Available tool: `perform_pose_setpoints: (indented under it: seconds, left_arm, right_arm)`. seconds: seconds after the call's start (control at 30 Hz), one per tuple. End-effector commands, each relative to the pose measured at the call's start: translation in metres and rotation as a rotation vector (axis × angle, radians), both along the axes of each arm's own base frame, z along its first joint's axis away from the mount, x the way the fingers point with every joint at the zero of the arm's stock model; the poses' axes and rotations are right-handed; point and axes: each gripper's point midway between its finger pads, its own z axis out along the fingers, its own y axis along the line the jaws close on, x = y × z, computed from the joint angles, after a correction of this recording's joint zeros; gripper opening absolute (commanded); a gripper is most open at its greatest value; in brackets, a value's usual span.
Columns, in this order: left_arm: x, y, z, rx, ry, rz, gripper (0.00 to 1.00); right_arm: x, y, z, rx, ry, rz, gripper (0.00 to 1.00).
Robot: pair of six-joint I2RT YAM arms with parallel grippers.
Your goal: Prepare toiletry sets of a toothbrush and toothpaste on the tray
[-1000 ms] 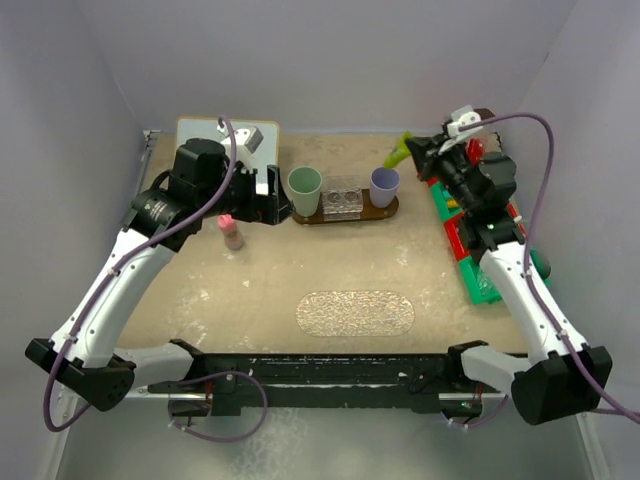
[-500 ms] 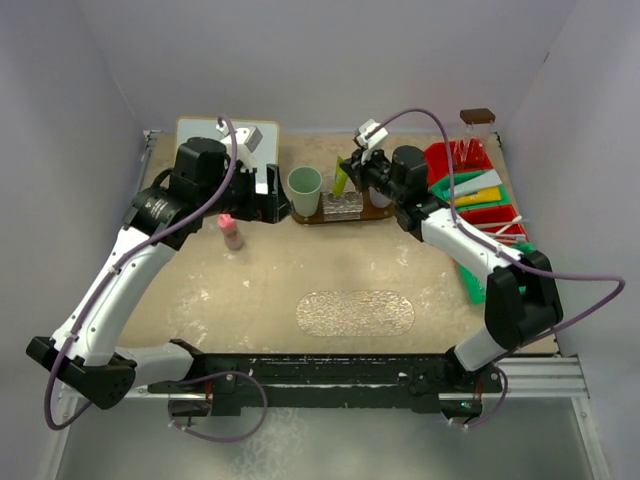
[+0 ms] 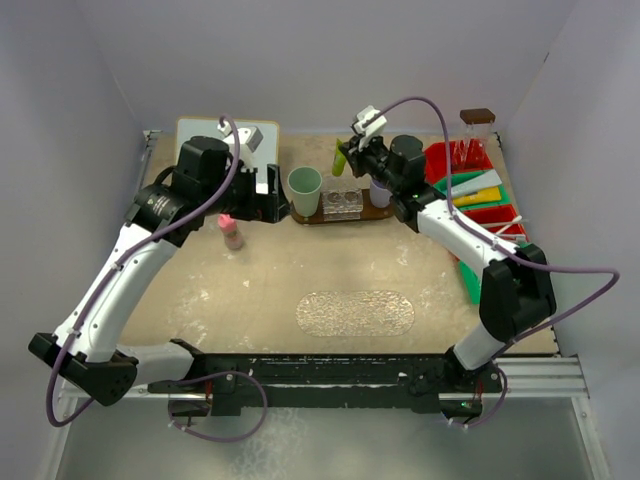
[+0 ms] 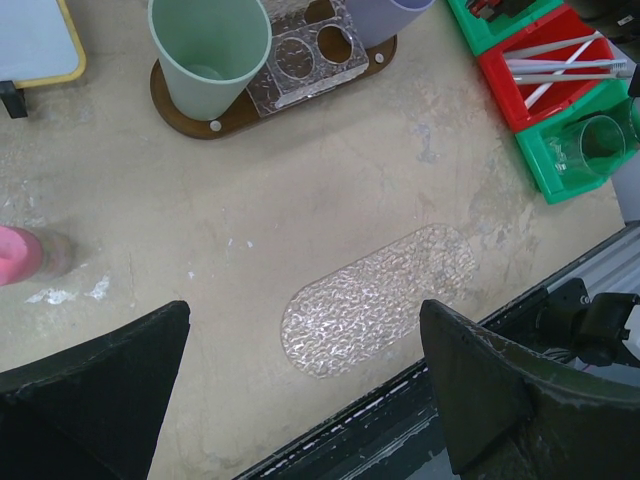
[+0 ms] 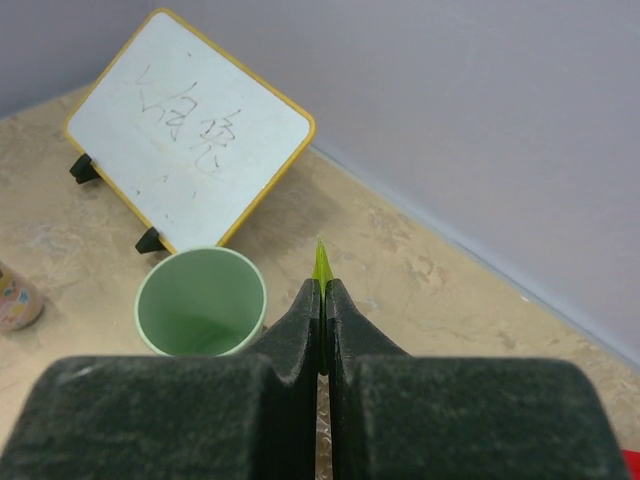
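Observation:
A brown tray (image 3: 385,212) at the back holds a green cup (image 3: 304,188), a clear rack (image 3: 342,199) with two empty holes, and a lilac cup (image 3: 380,192). My right gripper (image 3: 343,160) is shut on a yellow-green tapered tube (image 3: 340,159) and holds it above the rack's left side. In the right wrist view the tube's tip (image 5: 321,262) pokes out between the shut fingers, next to the green cup (image 5: 200,302). My left gripper (image 3: 278,205) is open and empty, just left of the tray. Pale toothbrushes (image 4: 560,72) lie in a red bin.
A pink-capped little bottle (image 3: 231,232) stands left of centre. A small whiteboard (image 3: 228,140) stands at the back left. Red and green bins (image 3: 482,205) line the right side. A clear textured oval mat (image 3: 355,313) lies near the front.
My right arm has swung left from the bins to the tray carrying the yellow-green tube, and now holds it lower over the rack. The left arm has not moved.

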Motion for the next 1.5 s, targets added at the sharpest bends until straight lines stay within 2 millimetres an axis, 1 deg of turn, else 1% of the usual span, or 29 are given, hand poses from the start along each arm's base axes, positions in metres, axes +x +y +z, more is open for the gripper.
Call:
perform_pose_setpoints:
  seconds: [0.0,0.33,0.53,0.87,1.0,1.47]
  left_arm:
    - [0.007,0.002,0.021,-0.011,-0.070,0.002,0.93]
    - [0.006,0.003,0.020,-0.007,-0.070,0.006,0.93]
    - [0.006,0.004,0.020,-0.008,-0.072,0.007,0.93]
    - [0.006,0.004,0.020,-0.005,-0.072,0.012,0.93]
    - [0.006,0.004,0.019,-0.003,-0.072,0.012,0.93]
    - [0.006,0.005,0.018,0.005,-0.072,0.007,0.93]
  right_arm:
    - [0.002,0.005,0.039,0.037,-0.104,-0.007,0.00]
    - [-0.002,0.010,0.025,0.033,-0.072,0.006,0.00]
    - [0.000,0.013,0.011,0.023,-0.047,0.008,0.00]
    - [-0.001,0.016,0.004,0.012,-0.031,0.014,0.00]
    - [-0.001,0.016,-0.003,0.005,-0.020,0.013,0.00]
    - [0.007,0.016,-0.022,-0.013,0.003,-0.010,0.00]
